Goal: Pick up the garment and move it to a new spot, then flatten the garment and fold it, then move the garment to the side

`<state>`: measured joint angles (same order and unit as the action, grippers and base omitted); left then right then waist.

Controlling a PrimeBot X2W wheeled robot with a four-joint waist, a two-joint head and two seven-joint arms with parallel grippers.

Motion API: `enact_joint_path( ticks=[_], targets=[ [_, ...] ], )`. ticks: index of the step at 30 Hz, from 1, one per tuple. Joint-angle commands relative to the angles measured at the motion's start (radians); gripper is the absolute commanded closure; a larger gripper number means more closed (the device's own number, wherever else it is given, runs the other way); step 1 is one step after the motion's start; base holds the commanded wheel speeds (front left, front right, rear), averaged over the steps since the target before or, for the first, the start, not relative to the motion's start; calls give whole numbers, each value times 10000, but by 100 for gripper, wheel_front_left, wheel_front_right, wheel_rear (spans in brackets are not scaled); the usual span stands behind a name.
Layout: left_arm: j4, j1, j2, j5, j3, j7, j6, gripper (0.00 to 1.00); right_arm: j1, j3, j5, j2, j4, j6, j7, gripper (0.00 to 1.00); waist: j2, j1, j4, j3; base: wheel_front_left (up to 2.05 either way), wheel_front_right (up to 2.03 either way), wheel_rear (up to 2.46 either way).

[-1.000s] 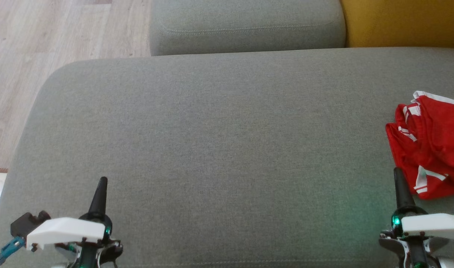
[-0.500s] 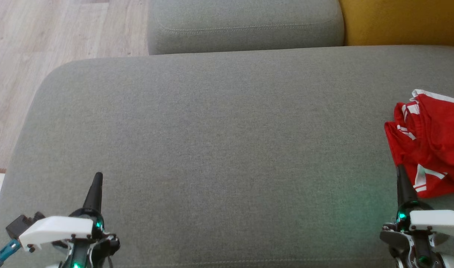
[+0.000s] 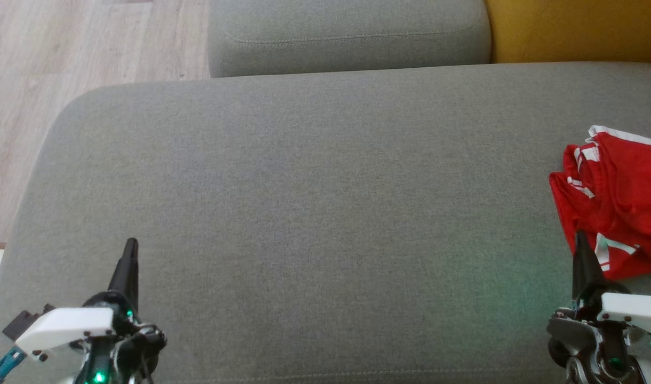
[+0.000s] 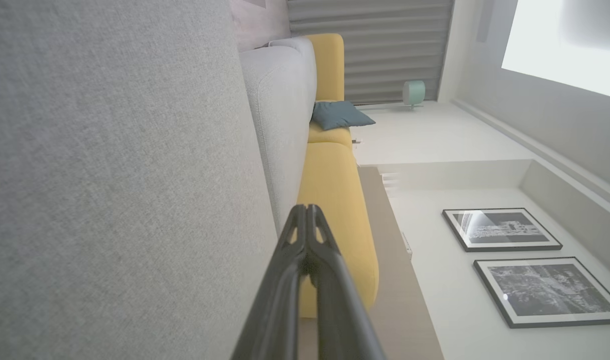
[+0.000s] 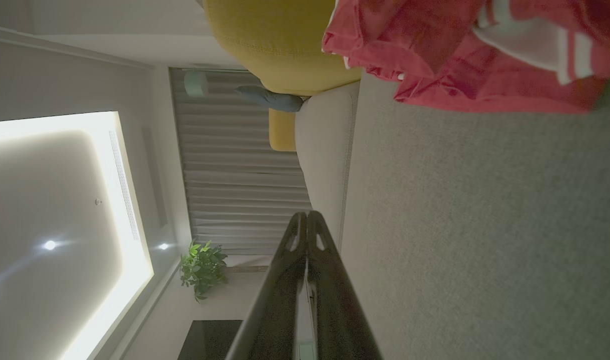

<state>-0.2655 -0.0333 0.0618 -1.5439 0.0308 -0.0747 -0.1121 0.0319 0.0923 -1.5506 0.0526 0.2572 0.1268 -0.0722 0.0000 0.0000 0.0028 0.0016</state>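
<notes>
The garment (image 3: 618, 197) is a crumpled red piece with white stripes, lying at the right edge of the grey sofa seat (image 3: 314, 213); it runs out of the head view on the right. The right wrist view has the garment (image 5: 464, 55) at its top. My right gripper (image 3: 579, 237) is shut at the lower right, its tip in front of the garment's near edge; whether it touches the cloth I cannot tell. In its own wrist view the right gripper (image 5: 307, 216) holds nothing. My left gripper (image 3: 130, 244) is shut and empty at the lower left, as its wrist view (image 4: 305, 210) confirms.
A second grey cushion (image 3: 346, 37) lies behind the seat, with a yellow cushion (image 3: 570, 29) to its right. Wooden floor (image 3: 64, 48) runs along the left. The seat's rounded left edge is near my left arm.
Both grippers' tips have risen a little in the head view, the right one now overlapping the garment's near edge. The picture has shifted slightly, so the camera moved. The garment lies unchanged.
</notes>
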Motion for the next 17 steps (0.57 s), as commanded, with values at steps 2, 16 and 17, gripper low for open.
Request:
enact_joint_path(
  ticks=[2, 16, 17],
  targets=[
    [235, -686, 71, -503, 517, -132, -137, 100, 658, -143, -529, 219, -217, 38, -115, 100, 0, 0, -14, 8, 0, 0, 0],
    [209, -731, 23, -804, 641, -234, -186, 100, 734, -81, -826, 190, -142, 39, -173, 100, 0, 0, -28, 15, 0, 0, 0],
    [209, -731, 21, -802, 644, -236, -186, 100, 734, -77, -823, 187, -142, 39, -176, 100, 0, 0, -28, 15, 0, 0, 0]
  ],
)
